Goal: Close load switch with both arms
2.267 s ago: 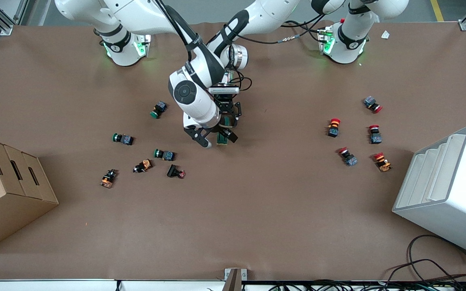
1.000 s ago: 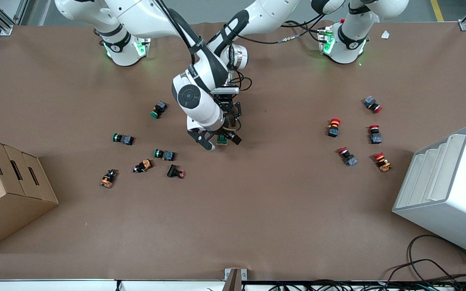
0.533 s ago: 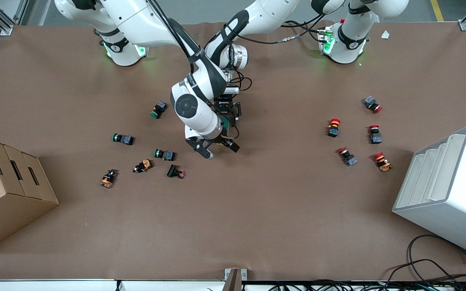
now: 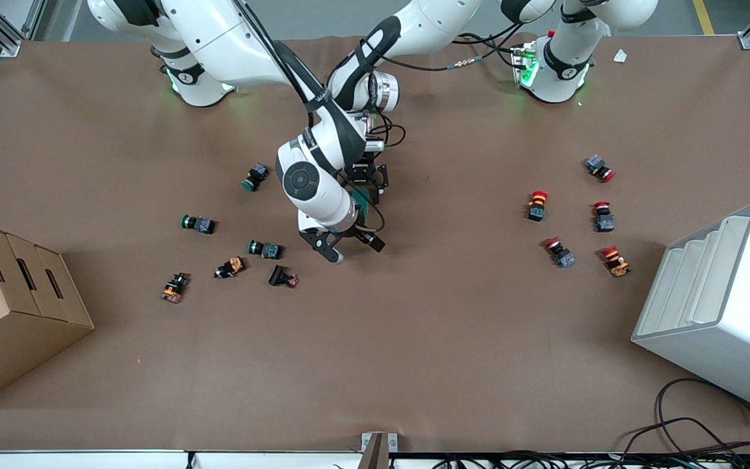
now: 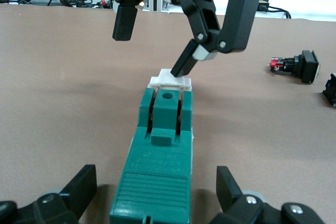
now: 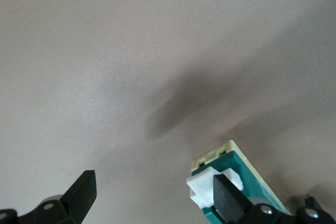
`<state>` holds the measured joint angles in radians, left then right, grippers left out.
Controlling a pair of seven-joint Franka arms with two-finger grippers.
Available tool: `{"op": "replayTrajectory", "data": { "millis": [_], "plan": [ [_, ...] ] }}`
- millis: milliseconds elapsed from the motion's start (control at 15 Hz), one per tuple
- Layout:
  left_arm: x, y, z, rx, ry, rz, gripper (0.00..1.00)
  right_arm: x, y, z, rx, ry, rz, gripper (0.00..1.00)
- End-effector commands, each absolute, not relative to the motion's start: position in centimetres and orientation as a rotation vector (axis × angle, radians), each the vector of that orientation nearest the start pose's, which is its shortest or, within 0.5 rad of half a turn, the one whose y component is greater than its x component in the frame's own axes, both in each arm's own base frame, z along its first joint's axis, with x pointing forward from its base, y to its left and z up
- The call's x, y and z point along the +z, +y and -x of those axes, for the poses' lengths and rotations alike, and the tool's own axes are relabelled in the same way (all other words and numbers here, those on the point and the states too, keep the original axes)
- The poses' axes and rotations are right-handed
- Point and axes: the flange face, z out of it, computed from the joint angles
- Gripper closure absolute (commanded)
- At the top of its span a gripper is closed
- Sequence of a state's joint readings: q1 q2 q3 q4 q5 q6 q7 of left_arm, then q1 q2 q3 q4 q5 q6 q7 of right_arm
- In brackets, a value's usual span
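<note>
The load switch (image 4: 362,202) is a dark-green block lying at mid-table, partly hidden under the right arm's wrist. In the left wrist view the load switch (image 5: 163,145) lies between the fingers of my left gripper (image 5: 157,192), which is open, with a gap on each side. Its white lever (image 5: 168,81) is at the end away from the left gripper (image 4: 364,192). My right gripper (image 4: 353,249) is open and hangs over that end. One right finger touches the lever (image 6: 202,187) on the load switch (image 6: 249,171); the right gripper (image 6: 152,195) holds nothing.
Green-capped push buttons (image 4: 257,176) (image 4: 197,223) (image 4: 264,248) and others (image 4: 282,277) lie toward the right arm's end. Red-capped push buttons (image 4: 536,204) (image 4: 603,216) lie toward the left arm's end. A cardboard box (image 4: 10,306) and a white bin (image 4: 720,306) stand at the table's ends.
My right gripper has moved along the switch toward the front camera, staying open. The left gripper and the switch have kept their place.
</note>
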<state>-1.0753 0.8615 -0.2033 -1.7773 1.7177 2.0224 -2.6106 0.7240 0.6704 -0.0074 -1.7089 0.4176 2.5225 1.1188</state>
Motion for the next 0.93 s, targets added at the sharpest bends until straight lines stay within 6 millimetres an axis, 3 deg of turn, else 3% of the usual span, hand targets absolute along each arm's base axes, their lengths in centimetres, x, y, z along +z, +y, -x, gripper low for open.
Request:
{"op": "replayTrajectory", "data": {
  "millis": [0,133,333,600,733,867],
  "plan": [
    [7.3,-58.0,-24.1,-1.660,-0.049,2.712,0.00,22.6,43.6,-55.0,0.188,1.008,2.662,0.00],
    [7.4,-57.9,-24.4,-1.661,-0.055,2.708,0.00,23.8,41.2,-57.1,0.249,0.917,2.718,0.00],
    [8.2,-58.7,-24.9,-1.672,-0.069,2.717,0.00,29.2,33.0,-61.1,0.266,0.725,2.811,0.00],
    [10.8,-59.9,-25.4,-1.598,-0.135,2.718,0.00,35.0,21.1,-63.5,0.304,0.365,2.973,0.00],
    [13.4,-61.3,-26.1,-1.509,-0.167,2.716,0.00,38.4,14.8,-64.0,0.358,0.231,3.026,0.00],
    [17.3,-63.8,-28.3,-1.436,-0.301,2.754,0.00,42.5,9.5,-64.2,0.366,0.119,3.097,0.00]
  ]
}}
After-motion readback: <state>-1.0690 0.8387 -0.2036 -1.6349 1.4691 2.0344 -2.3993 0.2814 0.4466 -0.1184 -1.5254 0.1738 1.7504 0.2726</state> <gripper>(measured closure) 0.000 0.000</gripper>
